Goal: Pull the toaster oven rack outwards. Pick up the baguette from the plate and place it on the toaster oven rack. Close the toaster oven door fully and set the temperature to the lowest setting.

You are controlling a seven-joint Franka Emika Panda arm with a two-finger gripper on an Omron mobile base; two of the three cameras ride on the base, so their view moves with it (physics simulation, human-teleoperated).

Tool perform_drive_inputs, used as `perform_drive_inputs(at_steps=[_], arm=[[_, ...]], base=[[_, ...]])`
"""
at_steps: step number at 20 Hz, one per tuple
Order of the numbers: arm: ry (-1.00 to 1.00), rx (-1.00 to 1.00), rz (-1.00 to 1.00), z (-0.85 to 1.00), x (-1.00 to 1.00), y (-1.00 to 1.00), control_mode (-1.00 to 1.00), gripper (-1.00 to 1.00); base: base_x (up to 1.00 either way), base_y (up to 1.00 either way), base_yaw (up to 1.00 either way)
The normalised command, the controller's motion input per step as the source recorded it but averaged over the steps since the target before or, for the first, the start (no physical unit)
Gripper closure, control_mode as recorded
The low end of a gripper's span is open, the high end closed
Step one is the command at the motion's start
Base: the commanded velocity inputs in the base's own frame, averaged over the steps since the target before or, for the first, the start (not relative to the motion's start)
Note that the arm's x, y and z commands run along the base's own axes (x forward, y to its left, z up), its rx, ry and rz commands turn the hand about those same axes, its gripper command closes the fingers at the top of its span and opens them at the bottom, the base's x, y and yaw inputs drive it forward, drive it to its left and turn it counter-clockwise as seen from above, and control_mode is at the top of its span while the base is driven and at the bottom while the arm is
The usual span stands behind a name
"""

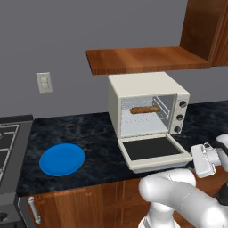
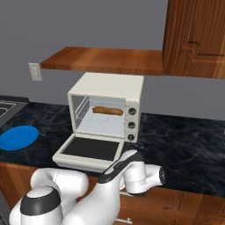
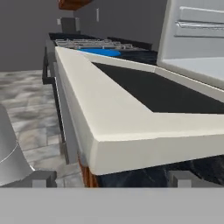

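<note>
The toaster oven [image 1: 142, 87] [image 2: 110, 85] stands on the dark counter. Its door [image 1: 153, 149] [image 2: 90, 149] [image 3: 157, 94] lies folded down flat, dark glass facing up. Inside, the baguette [image 1: 145, 110] [image 2: 107, 110] rests on the wire rack [image 1: 147, 116], which sits within the cavity. The blue plate [image 1: 62, 159] [image 2: 17, 137] [image 3: 103, 52] lies bare to the oven's left. My gripper [image 1: 194, 156] [image 3: 113, 179] hangs by the door's front right corner, just below its cream edge. It is open, with nothing between its fingertips [image 3: 43, 178].
Three knobs [image 1: 179, 116] [image 2: 131, 124] run down the oven's right side. A wooden shelf [image 1: 147, 60] hangs close above the oven, with a wall cabinet [image 2: 195, 37] to its right. A stove [image 1: 9, 147] borders the counter on the left.
</note>
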Motion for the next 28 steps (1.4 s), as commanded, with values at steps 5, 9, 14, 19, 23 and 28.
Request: perform_drive_inputs(at_steps=[5,9,14,19,23,28], arm=[[-0.03,0.1,0.01,0.0,0.02,0.04,-1.0,-1.0],[-0.16,0.08,0.05,0.21,0.0,0.13,-1.0,-1.0],[-0.2,0.01,0.05,0.17,0.13,0.56,-1.0,-1.0],[-0.2,0.01,0.04,0.3,0.23,0.69,-1.0,-1.0],[-0.2,0.03,0.01,0.49,0.38,0.47,-1.0,-1.0],[-0.12,0.08,0.0,0.58,0.52,0.15,-1.0,-1.0]], base=[[0.0,0.0,0.0],[0.0,0.0,0.0],[0.0,0.0,0.0],[0.0,0.0,0.0],[0.0,0.0,0.0],[0.0,0.0,0.0]])
